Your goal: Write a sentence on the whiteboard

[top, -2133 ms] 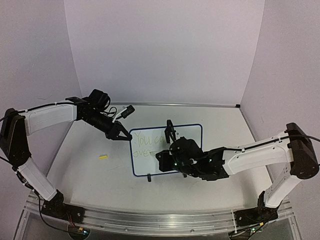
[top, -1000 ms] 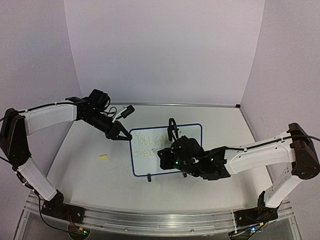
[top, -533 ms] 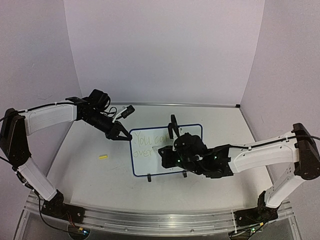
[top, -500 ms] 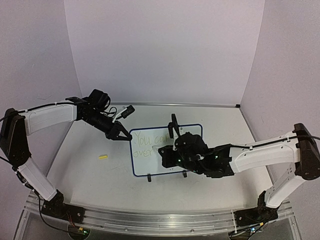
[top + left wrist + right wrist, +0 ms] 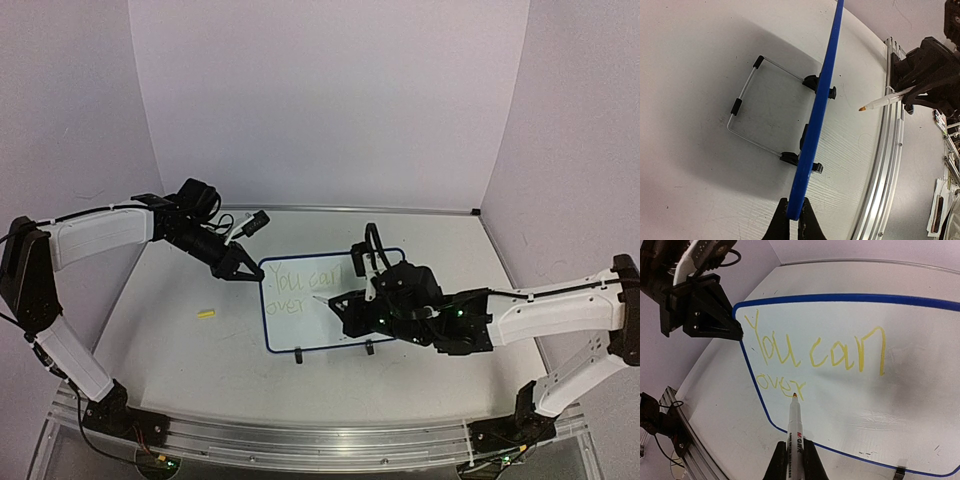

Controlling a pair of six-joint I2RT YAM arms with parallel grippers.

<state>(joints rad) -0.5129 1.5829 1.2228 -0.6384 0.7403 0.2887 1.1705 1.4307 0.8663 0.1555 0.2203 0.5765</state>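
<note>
The whiteboard [image 5: 375, 262] stands tilted on its feet mid-table, blue-framed. The sentence reads "You can" [image 5: 815, 347] on the top line, with "over" [image 5: 780, 384] below it in yellow-green. My right gripper [image 5: 794, 445] is shut on a white marker [image 5: 793, 422]. The marker's tip points at the end of "over", and in the left wrist view the marker [image 5: 885, 101] looks slightly off the board face. My left gripper [image 5: 792, 202] is shut on the board's blue frame [image 5: 822, 95] at its upper left corner [image 5: 262, 266].
A small yellow marker cap [image 5: 206, 313] lies on the table left of the board. The board's wire stand [image 5: 747, 115] sticks out behind it. An aluminium rail [image 5: 300, 435] runs along the near edge. Walls close in the back and both sides.
My right arm has moved to the right and drawn back with the marker, uncovering "can" and "over". The left gripper and the board have stayed put.
</note>
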